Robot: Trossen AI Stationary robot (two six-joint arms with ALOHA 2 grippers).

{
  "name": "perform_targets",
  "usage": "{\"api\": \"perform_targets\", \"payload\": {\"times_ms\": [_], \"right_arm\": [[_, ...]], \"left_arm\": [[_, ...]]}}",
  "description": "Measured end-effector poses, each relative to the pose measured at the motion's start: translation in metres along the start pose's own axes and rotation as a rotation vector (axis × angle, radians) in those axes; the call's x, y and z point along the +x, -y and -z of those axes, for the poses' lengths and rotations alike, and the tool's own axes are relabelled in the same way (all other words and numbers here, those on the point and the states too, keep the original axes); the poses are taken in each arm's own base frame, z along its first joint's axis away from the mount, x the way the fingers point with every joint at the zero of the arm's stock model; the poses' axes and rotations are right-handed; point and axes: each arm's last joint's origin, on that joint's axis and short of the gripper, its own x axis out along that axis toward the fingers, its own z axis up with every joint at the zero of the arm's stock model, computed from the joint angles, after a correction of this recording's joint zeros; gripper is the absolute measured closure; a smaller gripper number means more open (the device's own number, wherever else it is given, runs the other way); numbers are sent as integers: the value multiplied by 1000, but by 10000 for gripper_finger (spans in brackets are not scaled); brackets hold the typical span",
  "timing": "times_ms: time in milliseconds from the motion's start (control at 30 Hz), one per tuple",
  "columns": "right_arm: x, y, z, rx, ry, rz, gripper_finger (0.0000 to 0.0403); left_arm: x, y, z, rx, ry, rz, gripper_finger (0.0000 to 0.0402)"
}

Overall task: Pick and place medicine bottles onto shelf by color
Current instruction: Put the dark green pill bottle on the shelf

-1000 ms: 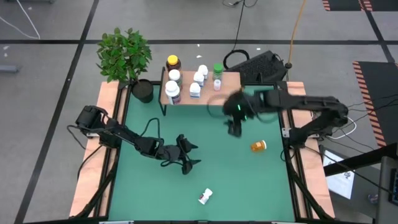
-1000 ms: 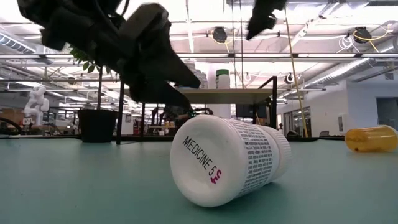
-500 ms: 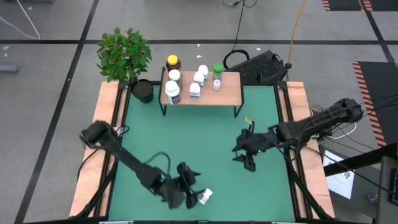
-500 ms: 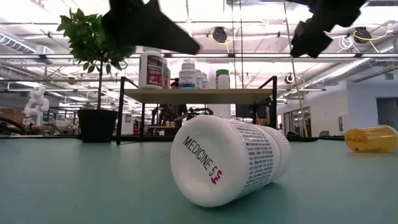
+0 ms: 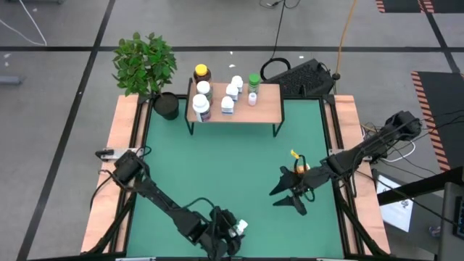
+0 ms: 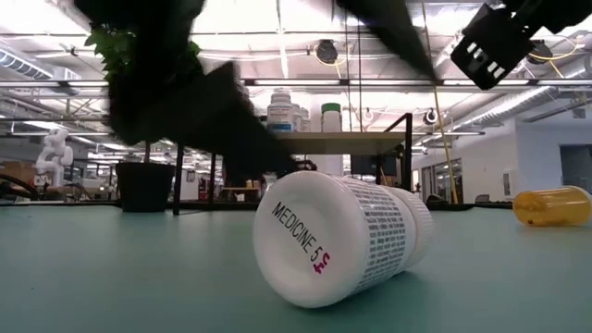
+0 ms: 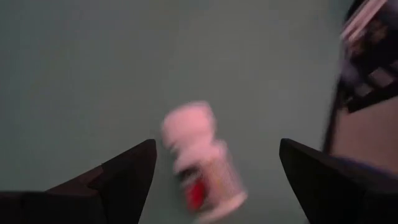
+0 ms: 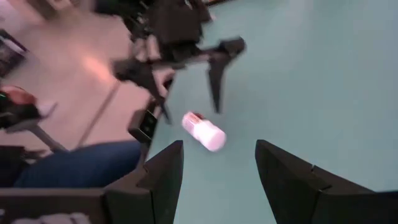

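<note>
Low view alone reads "MEDICINE 5" on the toppled white bottle (image 6: 338, 239). High view, lower centre: left gripper (image 5: 226, 239) above it, jaws spread, empty. Right gripper (image 5: 288, 197) beside orange bottle (image 5: 301, 170), jaws parted, empty.

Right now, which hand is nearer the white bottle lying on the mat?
Left. The left hand hangs open right over the white bottle; the right hand is off toward the orange bottle.

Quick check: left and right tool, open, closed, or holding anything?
Left tool: open, empty, over the fallen white bottle.
Right tool: open, empty.
</note>
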Motion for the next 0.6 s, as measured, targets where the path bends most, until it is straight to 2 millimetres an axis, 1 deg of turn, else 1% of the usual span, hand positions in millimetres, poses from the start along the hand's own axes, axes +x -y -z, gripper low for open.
{"api": "perform_targets", "payload": {"times_ms": [67, 133, 267, 433, 600], "right_arm": [[1, 1, 5, 5, 36, 0, 209], [1, 4, 12, 14, 45, 42, 209], [0, 10, 24, 36, 56, 127, 209], [0, 14, 32, 79, 42, 142, 209], [0, 14, 32, 81, 45, 139, 209]], "left_arm": [[4, 0, 11, 6, -22, -1, 60], [4, 0, 20, 15, -41, -3, 60], [7, 3, 29, 16, -42, 20, 60], [12, 0, 24, 23, -29, 7, 60], [23, -11, 16, 18, -48, -49, 60]]}}
